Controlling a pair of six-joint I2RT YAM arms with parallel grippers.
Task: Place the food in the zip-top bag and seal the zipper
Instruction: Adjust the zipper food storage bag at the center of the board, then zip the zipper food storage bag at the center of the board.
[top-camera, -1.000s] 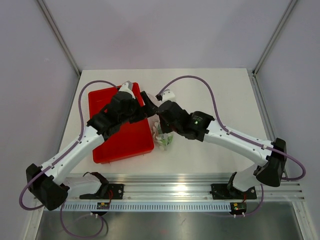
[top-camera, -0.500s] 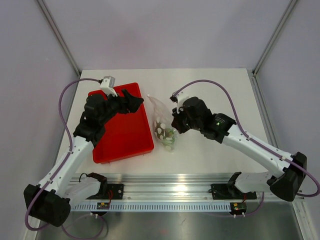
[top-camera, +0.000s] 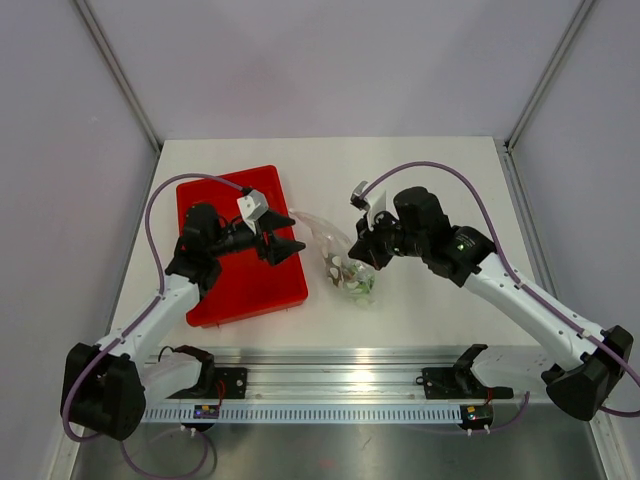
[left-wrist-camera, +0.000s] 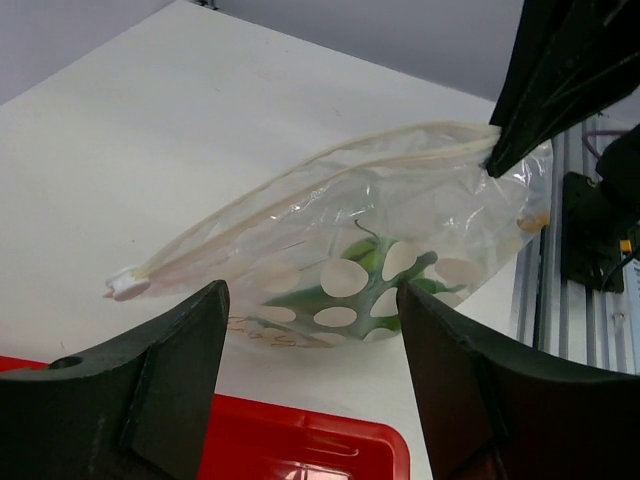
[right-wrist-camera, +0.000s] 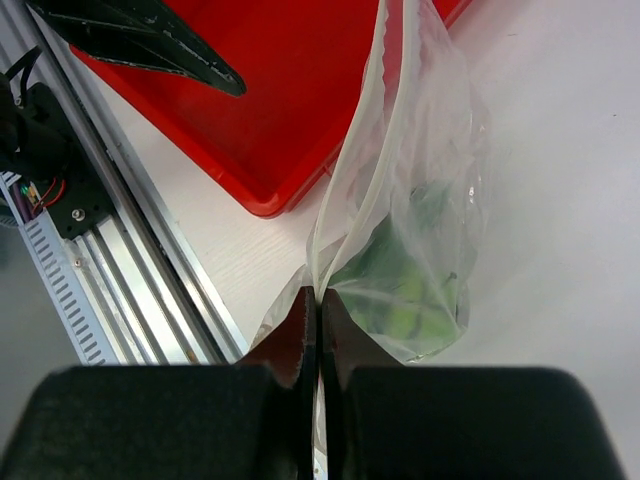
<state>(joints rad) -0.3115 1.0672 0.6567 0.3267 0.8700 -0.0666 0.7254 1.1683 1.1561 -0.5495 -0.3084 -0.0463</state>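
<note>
The zip-top bag (top-camera: 345, 268) hangs from my right gripper above the white table just right of the red tray, with the food inside. Through its dotted film the left wrist view shows the lime-green fruit (left-wrist-camera: 358, 250) and the dark green pod (left-wrist-camera: 385, 295). The zipper (left-wrist-camera: 300, 195) runs as a pale strip along the bag's top edge. My right gripper (top-camera: 360, 252) is shut on one end of the zipper (right-wrist-camera: 352, 175); its closed jaws (right-wrist-camera: 320, 300) pinch the strip, with green food (right-wrist-camera: 405, 305) beside them. My left gripper (top-camera: 288, 238) is open and empty over the tray's right edge, apart from the bag (left-wrist-camera: 310, 300).
The flat red tray (top-camera: 235, 290) lies left of the bag, under my left arm. The metal rail (top-camera: 340, 385) runs along the table's near edge. The enclosure walls stand at the back and sides. My right gripper's fingers (left-wrist-camera: 560, 80) show in the left wrist view.
My left gripper has turned and closed a little over the tray. My right gripper has moved right and nearer along the zipper, and the bag has shifted with it.
</note>
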